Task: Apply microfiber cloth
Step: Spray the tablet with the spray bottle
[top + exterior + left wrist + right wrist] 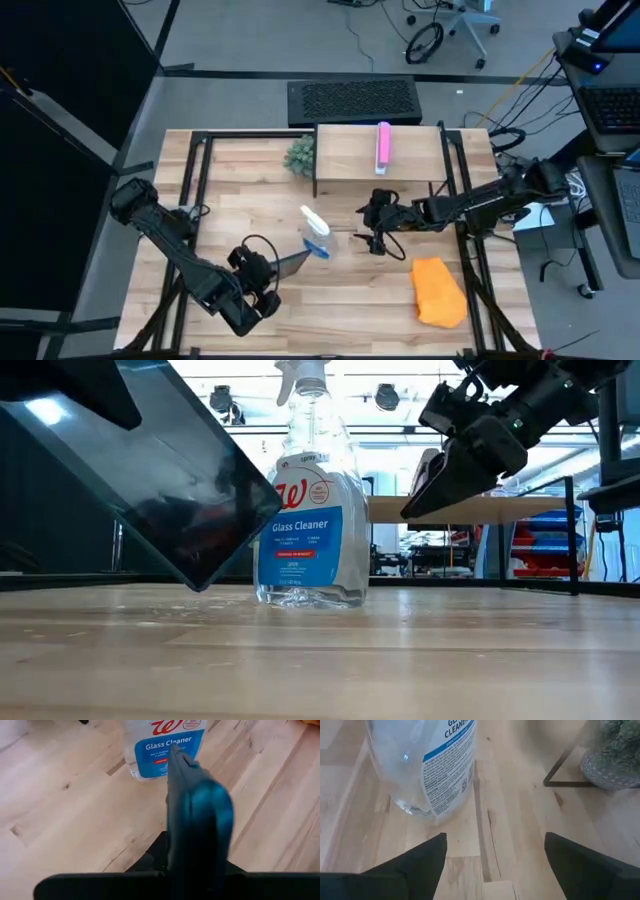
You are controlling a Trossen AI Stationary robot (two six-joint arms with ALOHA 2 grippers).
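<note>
The orange microfiber cloth (pixel 438 291) lies crumpled on the table at the near right; no gripper touches it. My left gripper (pixel 256 284), at the near left, is shut on a dark tablet (pixel 291 264) (pixel 150 470), which slants with its far corner down toward the glass-cleaner spray bottle (pixel 318 235) (pixel 310 510). The bottle stands upright on its base at the table's middle. My right gripper (pixel 377 242) (pixel 495 862) hangs open just right of the bottle, above the table, with nothing between its fingers. My left gripper holds the tablet by its near end (pixel 196 865). The tablet stands edge-on between the fingers, and its own body hides where they meet it. It is lifted clear of the table and tilted, its far lower corner (pixel 200 582) pointing at the bottle.
A raised wooden shelf (pixel 350 160) at the far middle carries a pink bar-shaped object (pixel 383 148). A small potted plant (pixel 300 153) (pixel 615 755) stands to its left. Black frame rails (pixel 195 180) run along both sides of the table. Bare wood lies between the bottle and the near edge.
</note>
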